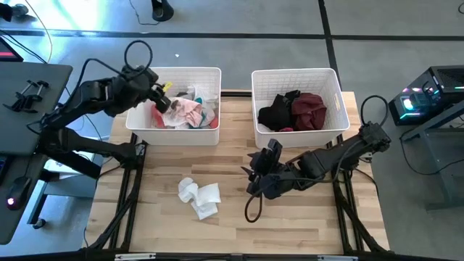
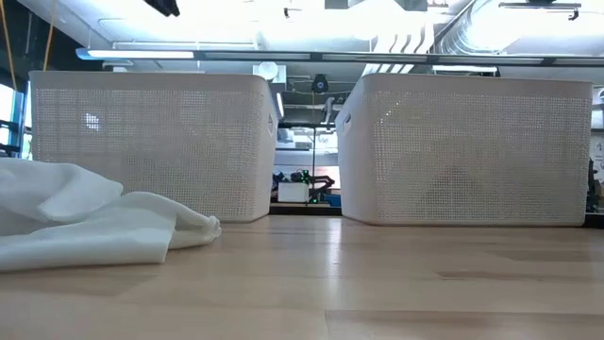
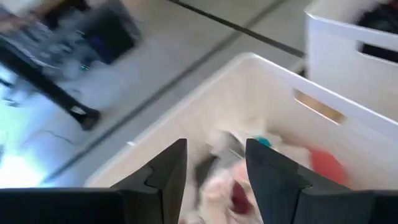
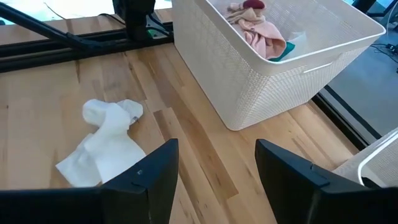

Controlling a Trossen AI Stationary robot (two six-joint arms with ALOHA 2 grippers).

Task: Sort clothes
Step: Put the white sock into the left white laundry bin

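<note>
Left gripper (image 1: 161, 96) hangs over the left basket (image 1: 210, 72), fingers (image 3: 165, 174) apart with nothing between them; pale clothes pile (image 1: 185, 112) of pink, white and a bit of teal lies in the basket right under it. Looks like a drop-off step, so the left arm should lift straight up clear of the basket rim before swinging out, to avoid snagging fabric or tipping the basket. Right gripper (image 1: 255, 177) sits low over the desk (image 1: 304, 217) in front of the right basket (image 1: 330, 72), fingers (image 4: 149, 180) partly open, empty. Black and maroon clothes (image 1: 293, 110) are in that basket. White garment (image 1: 199, 197) is still on the desk, near the right gripper, probably next: best pinched at a bunched fold, then taken to the pale-clothes basket
</note>
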